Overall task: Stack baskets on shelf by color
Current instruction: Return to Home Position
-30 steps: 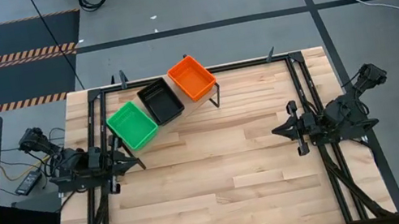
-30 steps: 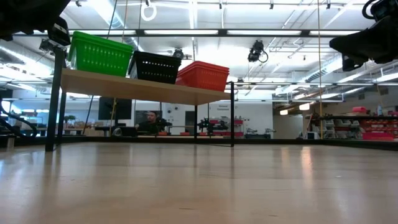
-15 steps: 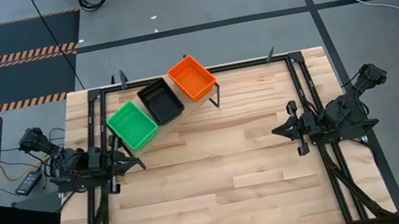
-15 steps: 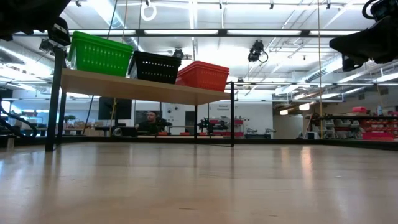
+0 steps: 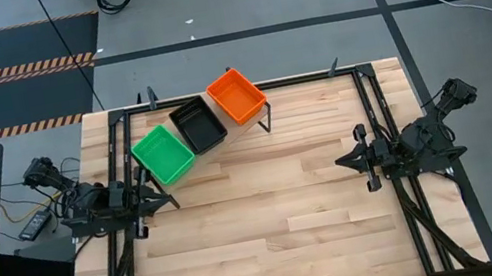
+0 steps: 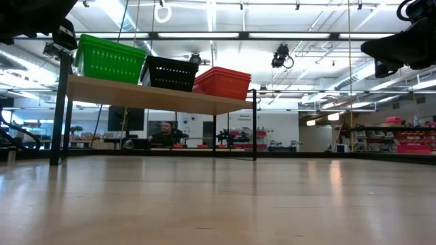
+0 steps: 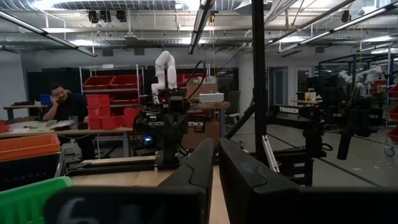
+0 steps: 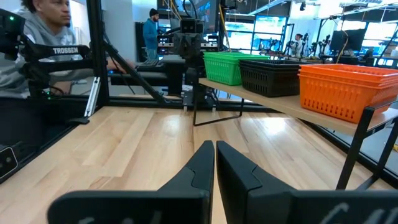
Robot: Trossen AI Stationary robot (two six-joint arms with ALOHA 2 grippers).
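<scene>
- Nothing has moved: your left tool [image 5: 164,201] and right tool [image 5: 347,161] sit closed, empty, at the tabletop [image 5: 273,235] sides.
- Baskets [image 5: 198,125] sit colour-stacked on the shelf [image 6: 170,101]; a stray swing could topple them.

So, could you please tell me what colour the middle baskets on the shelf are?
The middle baskets are black; the high view shows it best.

Shelf [image 6: 157,99] mostly hidden under baskets [image 5: 198,126] from above, green basket [image 7: 28,198] cut off in left wrist view
</scene>
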